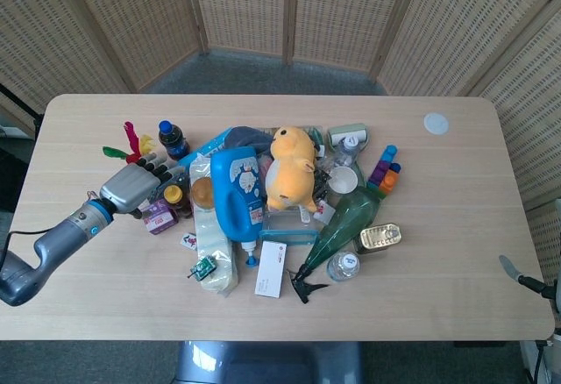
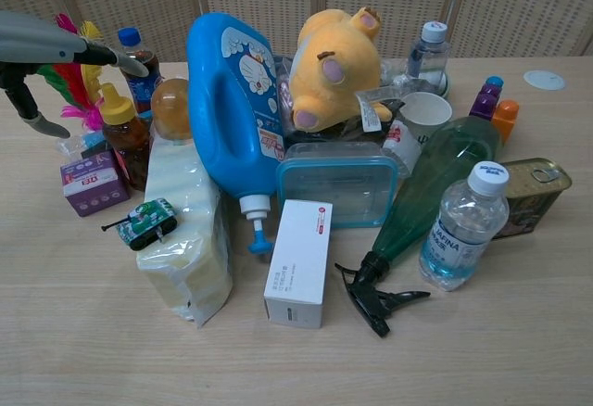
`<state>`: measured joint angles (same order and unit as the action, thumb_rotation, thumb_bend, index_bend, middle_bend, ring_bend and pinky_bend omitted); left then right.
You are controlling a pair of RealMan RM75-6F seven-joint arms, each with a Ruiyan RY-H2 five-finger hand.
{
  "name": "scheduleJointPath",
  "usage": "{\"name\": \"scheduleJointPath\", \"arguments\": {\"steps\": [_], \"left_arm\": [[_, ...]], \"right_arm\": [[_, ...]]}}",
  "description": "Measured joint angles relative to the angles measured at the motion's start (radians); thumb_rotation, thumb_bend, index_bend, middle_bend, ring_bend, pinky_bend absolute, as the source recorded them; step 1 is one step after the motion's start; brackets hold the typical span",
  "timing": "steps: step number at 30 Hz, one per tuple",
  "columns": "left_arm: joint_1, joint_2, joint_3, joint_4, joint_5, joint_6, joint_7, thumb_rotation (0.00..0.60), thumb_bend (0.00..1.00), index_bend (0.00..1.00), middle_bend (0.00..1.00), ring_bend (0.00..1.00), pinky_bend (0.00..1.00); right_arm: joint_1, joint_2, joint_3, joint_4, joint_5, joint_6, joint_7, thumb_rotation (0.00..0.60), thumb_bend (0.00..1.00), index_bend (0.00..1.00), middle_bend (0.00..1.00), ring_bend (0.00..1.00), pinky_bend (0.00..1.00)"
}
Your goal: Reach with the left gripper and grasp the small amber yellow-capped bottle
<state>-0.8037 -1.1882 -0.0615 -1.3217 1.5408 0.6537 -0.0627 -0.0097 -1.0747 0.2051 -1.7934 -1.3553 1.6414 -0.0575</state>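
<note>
The small amber bottle (image 1: 174, 198) with a yellow cap stands upright at the left edge of the pile, seen in the chest view as the same bottle (image 2: 125, 142) behind a purple box. My left hand (image 1: 131, 188) hovers just left of and above it with fingers spread and nothing held. In the chest view the left hand (image 2: 42, 49) reaches in from the left, its fingers (image 2: 116, 58) stretched over the cap, its thumb hanging down to the left. Of my right hand (image 1: 517, 274) only one outstretched finger shows at the table's right edge, holding nothing.
Close around the bottle are a purple box (image 2: 90, 183), coloured feathers (image 2: 65, 49), a dark blue-capped bottle (image 2: 137, 63), an amber round jar (image 2: 171, 100) and a big blue detergent jug (image 2: 232, 109). A toy tank (image 2: 144, 222) lies on a wrapped pack.
</note>
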Motion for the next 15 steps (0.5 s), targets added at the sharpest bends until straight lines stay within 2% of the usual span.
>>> {"name": "scheduleJointPath", "arguments": {"steps": [15], "left_arm": [[-0.043, -0.161, -0.004, 0.105, -0.066, 0.000, 0.048, 0.600, 0.26, 0.00, 0.00, 0.00, 0.00]], "right_arm": [[-0.001, 0.008, 0.005, 0.009, 0.017, -0.013, 0.031, 0.490, 0.00, 0.00, 0.00, 0.00, 0.00]]}}
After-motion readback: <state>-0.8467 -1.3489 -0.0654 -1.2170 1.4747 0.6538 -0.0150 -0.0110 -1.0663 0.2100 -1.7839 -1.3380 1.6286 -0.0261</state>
